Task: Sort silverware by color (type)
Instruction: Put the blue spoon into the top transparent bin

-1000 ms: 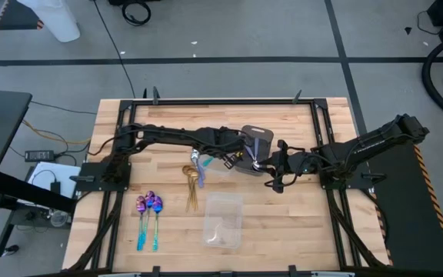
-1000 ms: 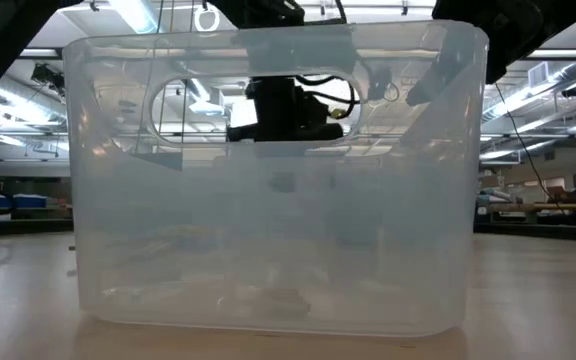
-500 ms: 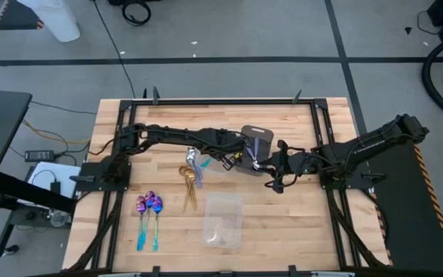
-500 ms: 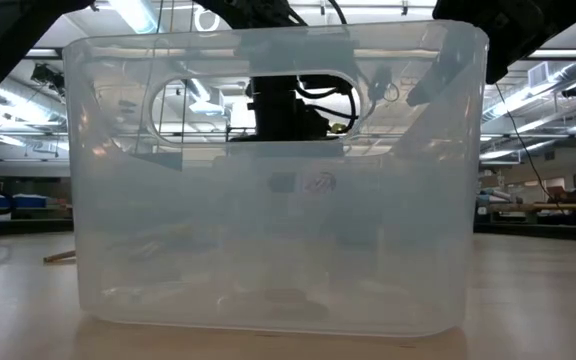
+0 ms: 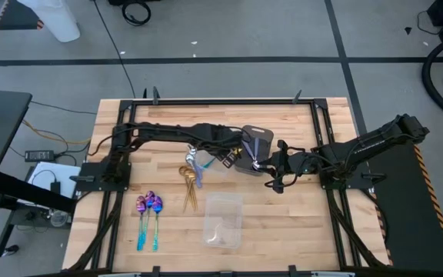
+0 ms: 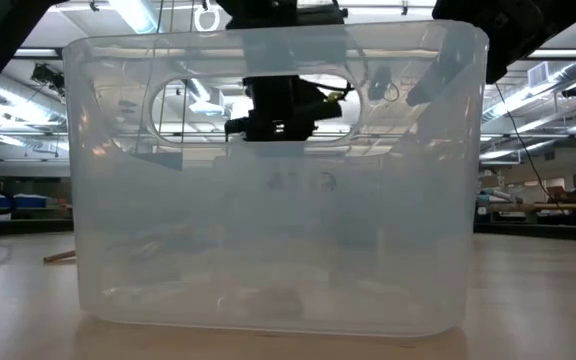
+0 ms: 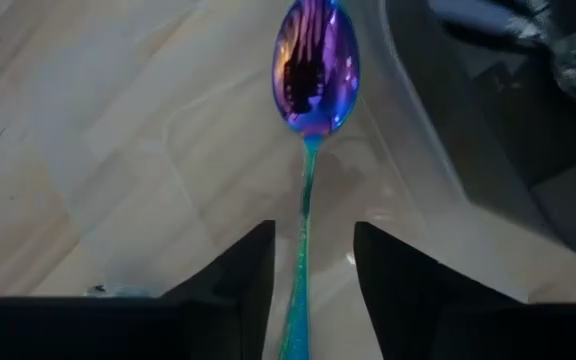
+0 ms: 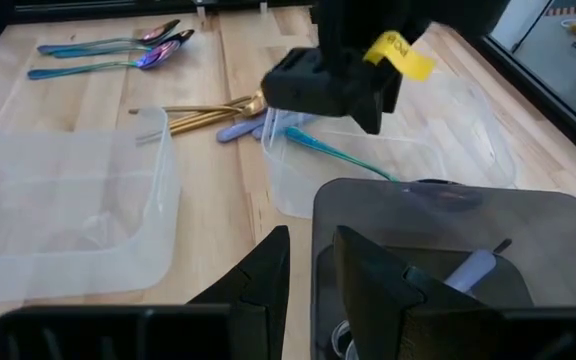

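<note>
The wooden table (image 5: 168,238) carries three grouped purple spoons (image 5: 148,204); gold spoons (image 5: 190,185); clear trays (image 5: 223,220); a dark tray (image 5: 256,142).

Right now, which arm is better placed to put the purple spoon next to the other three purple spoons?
The left arm. Its gripper is open over the purple spoon's teal handle, and the three purple spoons lie on its side of the table. The right gripper is at the dark tray.

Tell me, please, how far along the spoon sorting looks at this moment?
Partly done. Three purple spoons lie together on the table, and gold spoons sit grouped nearby. The left claw is open over another purple spoon in a clear tray. Spoons remain in the grey tray, gripped by the right claw.
</note>
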`<state>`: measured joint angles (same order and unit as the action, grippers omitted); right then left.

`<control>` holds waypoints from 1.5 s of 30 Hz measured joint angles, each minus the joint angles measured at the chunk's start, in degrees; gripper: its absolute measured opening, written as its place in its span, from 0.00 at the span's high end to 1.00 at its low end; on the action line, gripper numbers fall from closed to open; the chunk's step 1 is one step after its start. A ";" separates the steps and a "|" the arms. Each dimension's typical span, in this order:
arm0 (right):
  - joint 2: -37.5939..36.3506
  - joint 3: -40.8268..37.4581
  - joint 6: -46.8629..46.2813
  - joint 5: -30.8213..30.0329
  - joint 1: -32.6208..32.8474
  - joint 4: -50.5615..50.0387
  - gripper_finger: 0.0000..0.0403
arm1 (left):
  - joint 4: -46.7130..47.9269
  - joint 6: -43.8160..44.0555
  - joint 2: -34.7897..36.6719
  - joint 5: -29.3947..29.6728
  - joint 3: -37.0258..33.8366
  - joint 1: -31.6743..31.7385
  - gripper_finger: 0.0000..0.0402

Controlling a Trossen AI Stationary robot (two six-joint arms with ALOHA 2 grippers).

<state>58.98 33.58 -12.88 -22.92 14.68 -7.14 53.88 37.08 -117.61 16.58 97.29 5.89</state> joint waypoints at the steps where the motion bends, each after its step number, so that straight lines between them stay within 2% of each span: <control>1: 0.00 0.00 0.00 0.00 0.00 -0.02 0.77 | 0.31 0.14 0.43 -0.02 -0.02 -0.12 0.63; 18: 0.00 0.00 0.02 0.02 0.00 0.23 0.77 | 8.94 7.11 7.84 -0.45 -0.06 -5.45 0.63; 27: 0.00 0.02 -0.02 0.02 0.00 0.35 0.77 | 16.24 12.71 7.96 -2.51 -0.06 -9.77 0.63; 45: 0.00 0.02 -0.06 0.04 0.00 -0.18 0.77 | 19.44 22.77 7.94 -8.86 -0.06 -19.52 0.63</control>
<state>58.98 33.61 -12.94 -22.87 14.68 -7.32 73.31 59.85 -109.67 7.72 97.23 -13.63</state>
